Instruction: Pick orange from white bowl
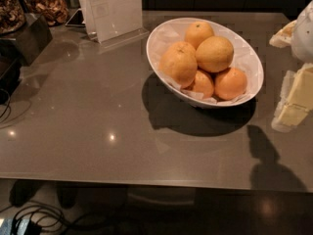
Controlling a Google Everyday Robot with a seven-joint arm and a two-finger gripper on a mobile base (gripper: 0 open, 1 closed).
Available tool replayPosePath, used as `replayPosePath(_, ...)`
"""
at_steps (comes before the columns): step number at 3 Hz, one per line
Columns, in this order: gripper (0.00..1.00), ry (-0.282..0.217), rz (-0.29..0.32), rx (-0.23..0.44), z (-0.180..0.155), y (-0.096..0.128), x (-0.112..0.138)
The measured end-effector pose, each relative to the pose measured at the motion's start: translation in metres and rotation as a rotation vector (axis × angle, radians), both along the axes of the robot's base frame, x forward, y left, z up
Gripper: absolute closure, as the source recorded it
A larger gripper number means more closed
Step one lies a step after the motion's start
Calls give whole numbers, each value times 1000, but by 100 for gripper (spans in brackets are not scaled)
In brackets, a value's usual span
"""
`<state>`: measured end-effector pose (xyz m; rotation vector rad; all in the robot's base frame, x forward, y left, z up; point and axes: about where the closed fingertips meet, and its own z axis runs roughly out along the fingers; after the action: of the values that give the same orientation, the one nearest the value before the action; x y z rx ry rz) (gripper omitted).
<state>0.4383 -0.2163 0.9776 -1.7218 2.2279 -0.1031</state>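
Note:
The white bowl (161, 40) stands on the grey counter right of centre, lined with crinkled white paper and holding several oranges. The orange (214, 54), large, oval and paler yellow-orange, lies on top of the pile toward the right. A large deeper-orange one (178, 63) with a dark stem dimple lies to its left, and smaller round ones sit behind and below. My gripper (294, 102) shows as pale cream parts at the right edge of the view, just right of the bowl and apart from it. It holds nothing that I can see.
A clear upright sign holder (113, 11) stands behind the bowl to the left. Jars of dried food (46, 6) and a dark box (27, 38) sit at the far left. The counter's front edge (146, 180) runs across the bottom, with cables on the floor below.

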Motion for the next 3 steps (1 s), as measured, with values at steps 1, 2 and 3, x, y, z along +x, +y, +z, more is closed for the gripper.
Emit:
replayPosePath(1,0,0,0,0,0,0,0)
replayPosePath(2,0,-16,3,26,5,3,7)
replayPosePath(3,0,-30,19,71,8,19,36)
